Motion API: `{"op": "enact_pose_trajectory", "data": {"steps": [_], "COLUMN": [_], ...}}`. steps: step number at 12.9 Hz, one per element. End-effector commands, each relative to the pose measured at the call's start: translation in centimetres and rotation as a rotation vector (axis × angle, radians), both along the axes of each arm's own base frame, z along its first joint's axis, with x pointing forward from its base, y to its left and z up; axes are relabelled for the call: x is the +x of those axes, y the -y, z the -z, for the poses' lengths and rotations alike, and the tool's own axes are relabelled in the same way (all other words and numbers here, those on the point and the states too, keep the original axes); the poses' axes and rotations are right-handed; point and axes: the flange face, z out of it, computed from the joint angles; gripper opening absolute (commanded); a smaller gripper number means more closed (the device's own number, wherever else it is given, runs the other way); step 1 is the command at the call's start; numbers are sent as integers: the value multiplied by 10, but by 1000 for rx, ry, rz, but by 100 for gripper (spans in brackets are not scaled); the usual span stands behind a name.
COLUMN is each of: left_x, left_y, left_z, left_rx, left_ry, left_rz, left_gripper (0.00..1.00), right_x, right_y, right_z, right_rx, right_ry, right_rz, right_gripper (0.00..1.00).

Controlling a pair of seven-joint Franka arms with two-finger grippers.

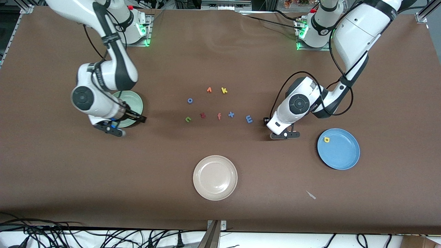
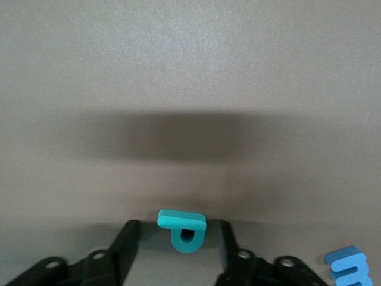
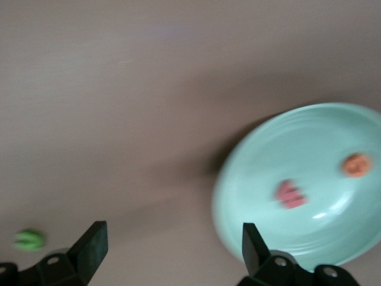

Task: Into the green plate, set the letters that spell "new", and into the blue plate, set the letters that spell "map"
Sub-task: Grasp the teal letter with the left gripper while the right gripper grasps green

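- Pick-up of the teal p [image 2: 182, 233] in hand: left gripper [image 2: 179, 224] down at the table just beside the blue m [image 1: 249, 119], toward the left arm's end of the letter row, jaws half spread and straddling the p, a sliver of gap showing on each side, so no firm hold to be seen yet.
- Right gripper [image 3: 172, 244] over the camera-side rim of the green plate [image 3: 250, 179], jaws spread wide, nothing between them.
- Green plate: salmon-red w [image 3: 290, 193] and orange e [image 3: 356, 165] lying inside, apart from each other.
- Green n [image 1: 188, 119] out on the table, at the right arm's end of the letter row, well apart from its plate.
- Blue plate [image 1: 344, 155]: yellow a [image 1: 326, 139] inside, near the rim; m and p both on the table.
- Next for the left arm, by judgement: finish the pinch squarely on the p's flat faces, lift, carry to the blue plate, then back for the m.
- Next for the right arm, likely: across to the n, avoiding the dark red z [image 1: 202, 115] beside it.
- Risk: thin foam tipping or slipping out of a shallow pinch.
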Motion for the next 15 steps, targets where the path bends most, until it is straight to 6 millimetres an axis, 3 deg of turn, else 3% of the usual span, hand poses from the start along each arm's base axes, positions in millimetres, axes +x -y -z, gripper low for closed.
{"op": "enact_pose_trajectory", "data": {"steps": [1,3,5,7,11,15], "left_x": [3,2,2,2,3,29], "left_y": [2,2,0,0,0,-22], "left_z": [0,2,7,7,6,-27], "left_rx": [15,22,30,29,30,74], "left_ry": [22,26,26,25,28,18], "left_rz": [3,16,26,25,34,100], "left_gripper": [52,42,38,31,21,20], "right_x": [15,10,-6,-18,-31,-40], "right_y": [-59,-91,-136,-163,-178,-177], "right_z": [14,37,58,79,88,102], "right_rx": [27,12,14,15,5,-19], "right_ry": [12,51,95,127,121,95], "right_rz": [52,193,251,298,322,340], "right_gripper": [99,99,91,84,83,73]}}
